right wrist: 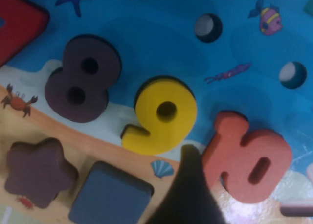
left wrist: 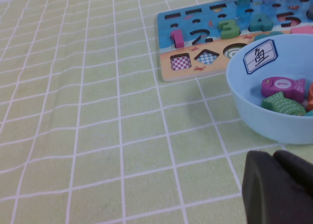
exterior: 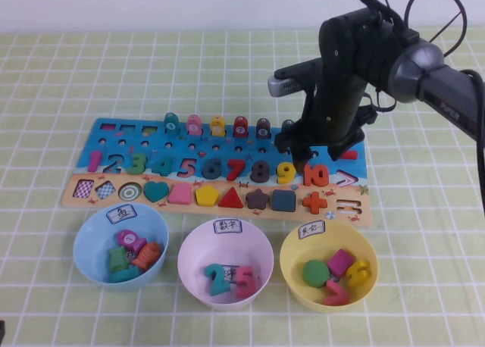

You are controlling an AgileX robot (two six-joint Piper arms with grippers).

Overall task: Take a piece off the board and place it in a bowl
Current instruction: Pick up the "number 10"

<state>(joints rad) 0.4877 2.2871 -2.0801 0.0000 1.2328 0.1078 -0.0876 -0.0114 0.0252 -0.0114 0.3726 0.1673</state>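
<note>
The orange-red "10" piece (exterior: 317, 175) lies in its slot at the right end of the board (exterior: 106, 144). My right gripper (exterior: 316, 156) hangs low over it, jaws open and straddling it. In the right wrist view one dark finger (right wrist: 191, 165) stands right beside the "1" of the piece (right wrist: 247, 155); the other finger is out of view. The pale pink bowl (exterior: 189, 245), with a white label on its rim, stands in front of the board's middle and holds a few numbers. My left gripper (left wrist: 274, 158) is shut and empty, raised by the light blue bowl (left wrist: 244, 101).
The yellow "9" (exterior: 286, 173) sits just left of the "10", the red plus sign (exterior: 314, 202) just in front of it. The light blue bowl (exterior: 87, 241) stands at the front left and the yellow bowl (exterior: 292, 256) at the front right, both holding pieces. Pegs line the board's far edge.
</note>
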